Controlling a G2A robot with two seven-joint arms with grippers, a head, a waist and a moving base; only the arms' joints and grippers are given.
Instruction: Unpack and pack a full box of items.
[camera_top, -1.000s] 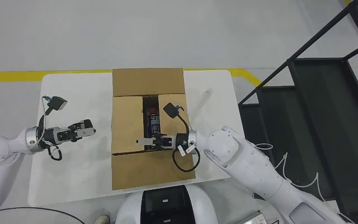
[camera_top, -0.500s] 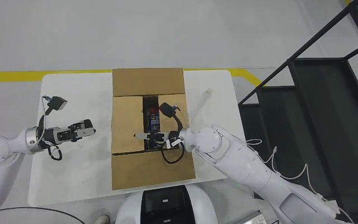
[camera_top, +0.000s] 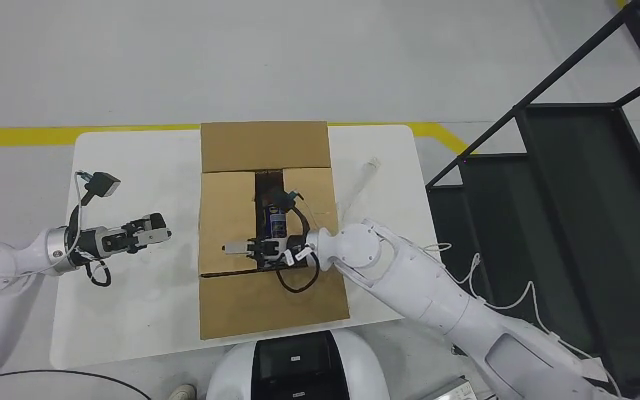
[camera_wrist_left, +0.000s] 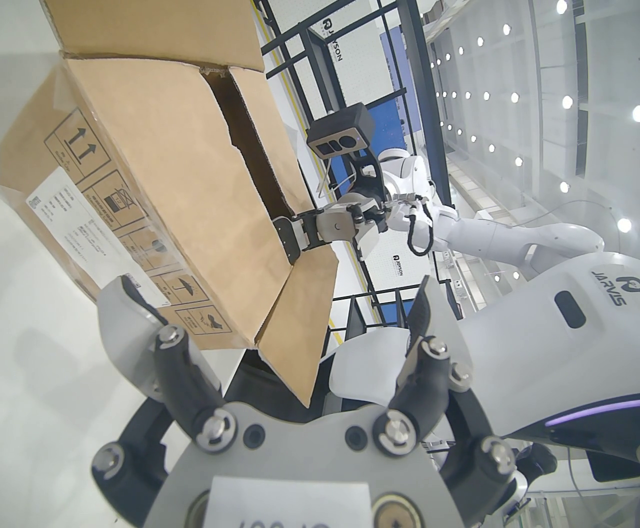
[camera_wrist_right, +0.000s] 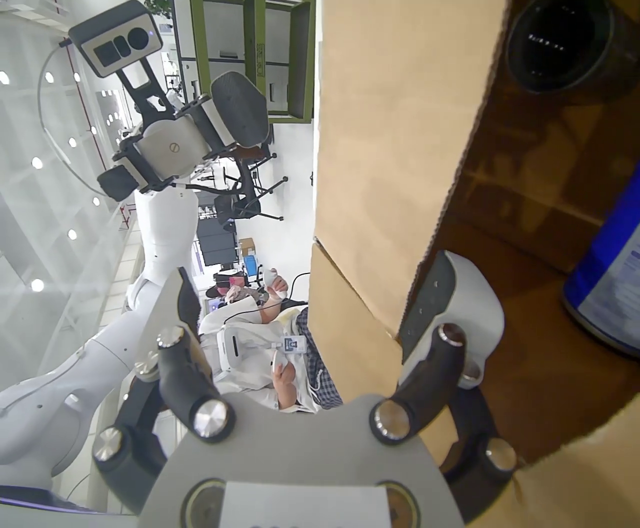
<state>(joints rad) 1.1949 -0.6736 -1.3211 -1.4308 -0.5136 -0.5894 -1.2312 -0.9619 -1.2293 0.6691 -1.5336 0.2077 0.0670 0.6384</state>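
Left pincer: hangs over the white bench, well left of the box, fingers spread wide, holding nothing.

Brown cardboard box: stands mid-bench, far flap folded back, top flaps lying nearly flat with a dark slot between them.

Right pincer: sits at that slot, spread, astride the left flap's edge, with one finger inside the box and the other outside; not clamped on the cardboard.

Blue cylindrical can: sits inside the box, just beside that pincer.

Thin white stick: lies on the bench right of the box.
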